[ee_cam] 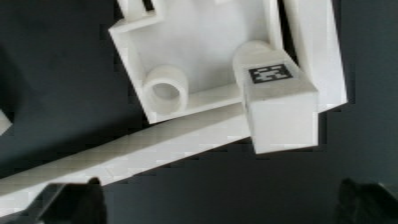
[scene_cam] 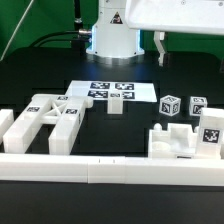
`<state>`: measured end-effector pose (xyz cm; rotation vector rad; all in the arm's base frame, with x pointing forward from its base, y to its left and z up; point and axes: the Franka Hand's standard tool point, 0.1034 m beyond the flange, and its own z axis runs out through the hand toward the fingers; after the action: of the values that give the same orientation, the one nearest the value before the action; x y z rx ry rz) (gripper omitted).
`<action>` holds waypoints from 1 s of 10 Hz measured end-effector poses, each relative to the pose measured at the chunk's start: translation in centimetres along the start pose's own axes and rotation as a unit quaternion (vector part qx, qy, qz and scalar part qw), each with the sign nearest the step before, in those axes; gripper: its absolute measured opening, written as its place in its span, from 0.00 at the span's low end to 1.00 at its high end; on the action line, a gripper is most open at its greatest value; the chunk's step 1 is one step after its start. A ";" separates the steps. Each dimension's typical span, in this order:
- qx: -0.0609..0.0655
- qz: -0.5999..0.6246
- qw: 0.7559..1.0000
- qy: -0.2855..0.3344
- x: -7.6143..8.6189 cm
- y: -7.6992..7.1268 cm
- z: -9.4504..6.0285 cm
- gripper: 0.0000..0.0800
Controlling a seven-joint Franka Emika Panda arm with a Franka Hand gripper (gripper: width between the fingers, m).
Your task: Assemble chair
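The chair parts (scene_cam: pixel 45 118), laid to both sides of the marker board (scene_cam: pixel 110 90), are judged light, rigid and smooth, so the tagged block (ee_cam: pixel 281 100) is best clamped across its flat sides by the gripper (ee_cam: pixel 217 205), whose jaws are spread and empty.

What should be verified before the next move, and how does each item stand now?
1. Gripper open: ok.
2. Nothing held: ok, the gap is empty.
3. Tagged part in wrist view: ok, tag visible.
4. Part lined up between the fingers: not ok, it lies outside the gap.
5. Which piece this is in the exterior view: ok, the one at the front right.
6. Marker board tags visible: ok.
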<state>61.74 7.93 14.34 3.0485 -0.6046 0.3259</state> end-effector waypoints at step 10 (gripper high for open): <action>0.014 -0.213 0.976 0.047 -7.2 5.9 2.1 0.81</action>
<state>53.37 5.05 10.68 3.0550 0.0638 0.4605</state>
